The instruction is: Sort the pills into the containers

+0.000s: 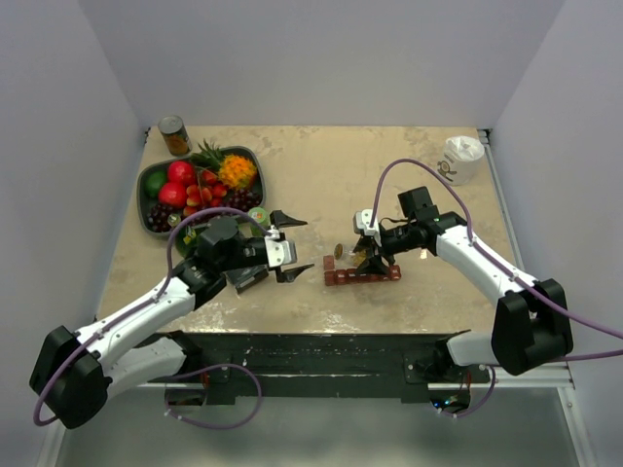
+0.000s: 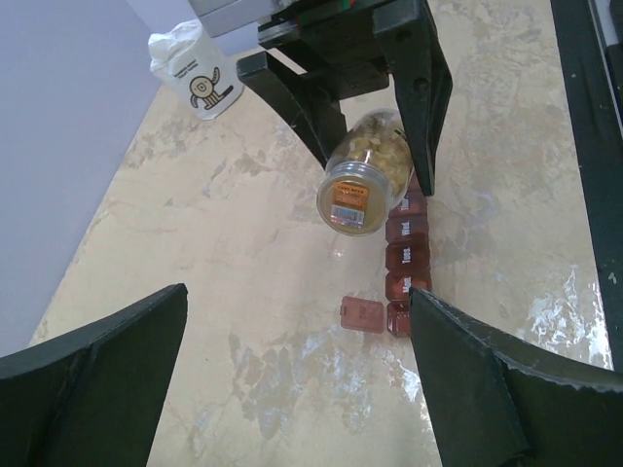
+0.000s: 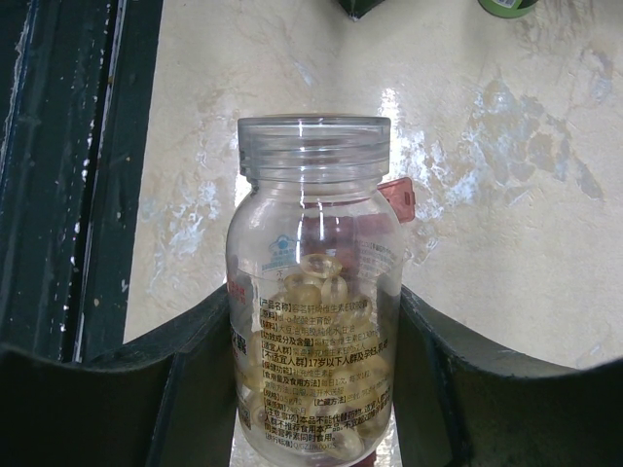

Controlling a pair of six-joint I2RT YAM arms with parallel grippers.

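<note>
The right gripper point(image 1: 371, 255) is clenched round a clear plastic bottle point(image 3: 313, 195) with its cap still on, holding it tilted just above the dark red translucent strip of seven joined compartments point(image 2: 407, 255) near the table's near edge, angled, I judge, so the contents can be shaken out once it is opened. The tiny golden-amber pills point(image 3: 313, 292) lie inside the bottle; whether any are in the compartments I cannot tell. A small red lid point(image 2: 362, 314) at the strip's left end lies flipped open, ready to receive them. The left gripper point(image 1: 295, 246) hangs released, jaws wide, to the left of the strip and touching nothing, probably placed there to steady it.
</note>
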